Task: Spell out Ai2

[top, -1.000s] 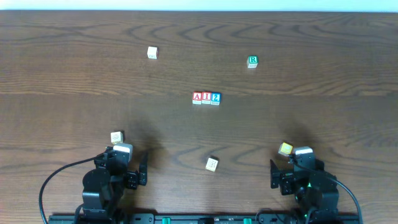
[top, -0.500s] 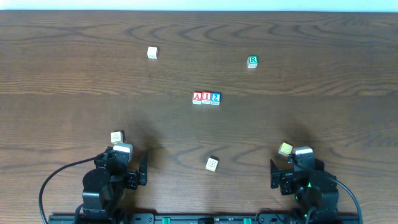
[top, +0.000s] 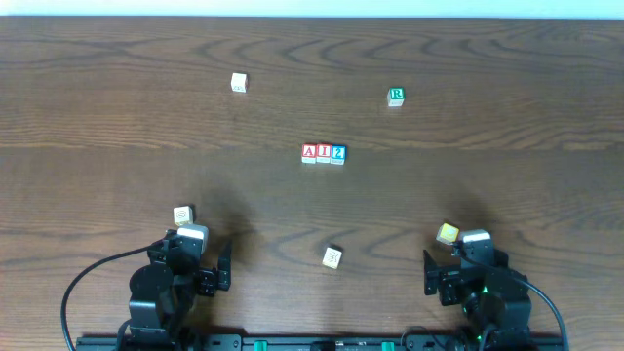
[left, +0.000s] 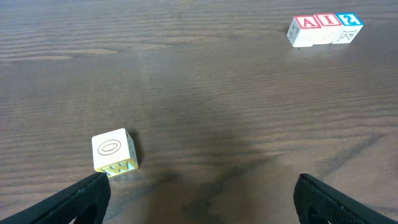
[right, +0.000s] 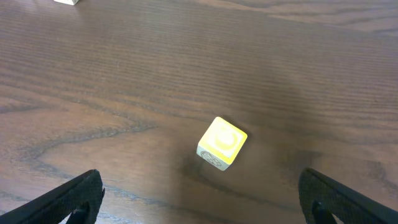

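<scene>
The A-I-2 row (top: pixel 323 153) stood touching, side by side. From it, the left gripper (left: pixel 200 196) at seven o'clock and the right gripper (right: pixel 200 193) at five both gaped wide.

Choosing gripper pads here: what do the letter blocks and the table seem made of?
Letter blocks: likely painted wood, matte; pale faces with coloured printed letters. Table: dark wood or wood-look laminate, faint sheen; continuous grain lines, but which cannot be told.

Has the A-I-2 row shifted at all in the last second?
No. The A-I-2 row sits in the same spot below-left of the green R block, with the same gap as before.
</scene>
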Robot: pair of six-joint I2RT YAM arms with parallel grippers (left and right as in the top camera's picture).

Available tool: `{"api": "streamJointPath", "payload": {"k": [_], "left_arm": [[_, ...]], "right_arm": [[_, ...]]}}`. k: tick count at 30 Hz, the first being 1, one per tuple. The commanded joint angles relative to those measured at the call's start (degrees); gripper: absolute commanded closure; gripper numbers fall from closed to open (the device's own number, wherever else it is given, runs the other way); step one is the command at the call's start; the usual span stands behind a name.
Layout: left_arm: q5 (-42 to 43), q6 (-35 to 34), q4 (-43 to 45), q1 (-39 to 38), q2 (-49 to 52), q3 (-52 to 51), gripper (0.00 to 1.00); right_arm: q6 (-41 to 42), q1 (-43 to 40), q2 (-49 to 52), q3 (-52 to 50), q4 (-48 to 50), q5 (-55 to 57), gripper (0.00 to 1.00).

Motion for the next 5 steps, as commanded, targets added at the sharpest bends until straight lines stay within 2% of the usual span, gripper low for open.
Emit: {"api": "streamJointPath", "payload": {"k": [1,5], "left_arm": [[0.2,1.2,0.2,0.4,-0.4,-0.4,0.05],[0.2,1.2,0.2,0.4,-0.4,-0.4,0.05]], "right_arm": [[-0.8,-0.6,-0.4,-0.7,-0.1,-0.3,0.01],[-0.8,-0.6,-0.4,-0.7,-0.1,-0.3,0.01]]}}
